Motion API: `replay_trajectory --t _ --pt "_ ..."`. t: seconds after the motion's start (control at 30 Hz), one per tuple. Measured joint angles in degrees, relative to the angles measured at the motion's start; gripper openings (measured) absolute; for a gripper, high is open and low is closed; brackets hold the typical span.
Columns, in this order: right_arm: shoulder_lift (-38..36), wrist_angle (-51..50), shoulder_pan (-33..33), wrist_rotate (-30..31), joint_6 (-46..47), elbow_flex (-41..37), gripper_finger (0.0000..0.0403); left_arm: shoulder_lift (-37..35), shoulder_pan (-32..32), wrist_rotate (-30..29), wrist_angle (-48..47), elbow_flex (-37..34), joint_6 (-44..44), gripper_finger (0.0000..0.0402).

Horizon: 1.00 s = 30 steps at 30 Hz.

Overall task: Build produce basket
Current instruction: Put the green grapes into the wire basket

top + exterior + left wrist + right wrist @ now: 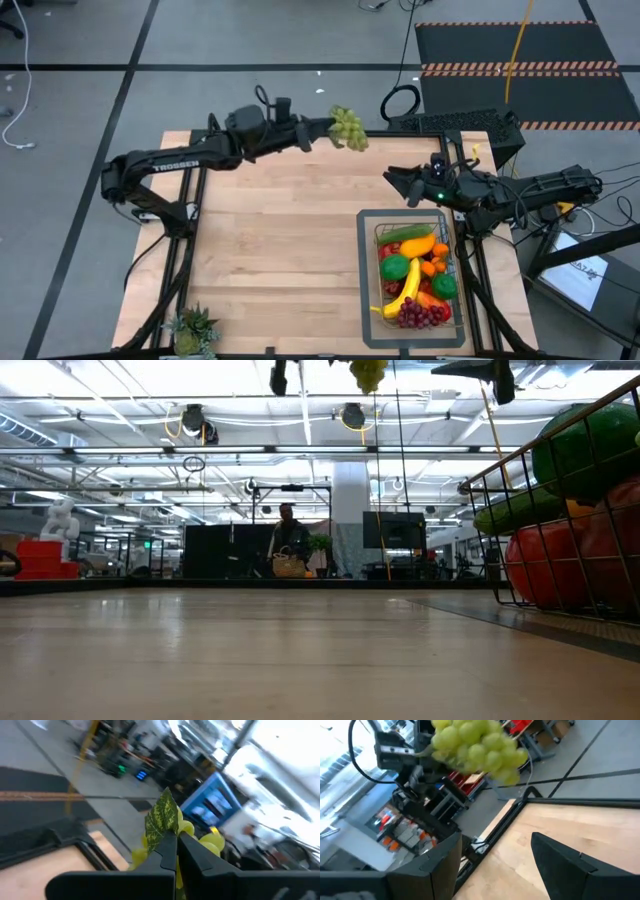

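The rectangular dark wire-mesh basket (371, 268) stands on a flat grey tray (366, 325) at the right near part of the pale wooden table (270, 230); in the low view only its left wall shows, cut off by the picture's edge, with a red fruit (545, 565) and a green one behind the wires; from above it holds a yellow banana (408, 286), dark red grapes (422, 315), a green round fruit (396, 267) and orange pieces, though the smaller items under them are too packed to name; the spiky green potted plant (195, 328) sits at the table's near left corner, partly cut off.

The bunch of pale green toy grapes (348, 128) hangs in the air over the table's far edge, well apart from the basket; the left gripper (326, 126) is clenched on its stem end, the fingers (167, 852) pinched together just below a mottled green leaf (162, 817), and most of the bunch is hidden behind them in the left wrist view; the right gripper (398, 182) hovers near the basket's far end with its fingers (572, 862) spread and nothing between them, the grapes above and beyond it.

A person (289, 545) stands far off in the room behind, too small to make out further.
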Motion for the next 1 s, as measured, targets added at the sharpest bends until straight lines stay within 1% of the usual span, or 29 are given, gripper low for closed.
replay_trajectory --t 0.1,0.2,0.37,0.6,0.7,0.8,0.9,1.0 --pt "0.0 2.0 0.0 -1.9 0.1 0.0 0.0235 0.0 -1.9 -7.6 -2.0 2.9 0.3 0.0003" --pt "0.7 5.7 0.0 -1.9 1.7 0.0 0.0235 0.0 -2.6 -11.1 -1.8 4.9 -0.6 0.0003" --pt "3.6 15.9 0.0 -1.8 -1.7 0.0 0.0235 0.0 -2.8 -11.6 -1.2 5.6 -6.1 0.0003" --pt "11.3 35.4 -0.8 -1.6 -13.8 0.0 0.0235 0.8 -3.2 -11.6 0.3 5.6 -16.2 0.0003" --pt "14.1 40.7 -1.8 -0.9 -16.3 0.0 0.0235 0.7 -3.5 -11.6 1.3 5.6 -17.2 0.0003" --pt "15.6 45.7 -2.4 -0.1 -19.6 0.0 0.0235 0.7 -3.5 -11.5 1.1 5.6 -15.2 0.0003" --pt "16.0 47.3 -2.6 -0.1 -25.4 1.3 0.0235 0.7 -3.5 -11.0 1.0 5.6 -14.4 0.0003" --pt "16.0 42.6 -2.6 0.1 -33.9 5.5 0.0235 0.9 -3.5 -10.5 0.7 5.6 -15.6 0.0003"
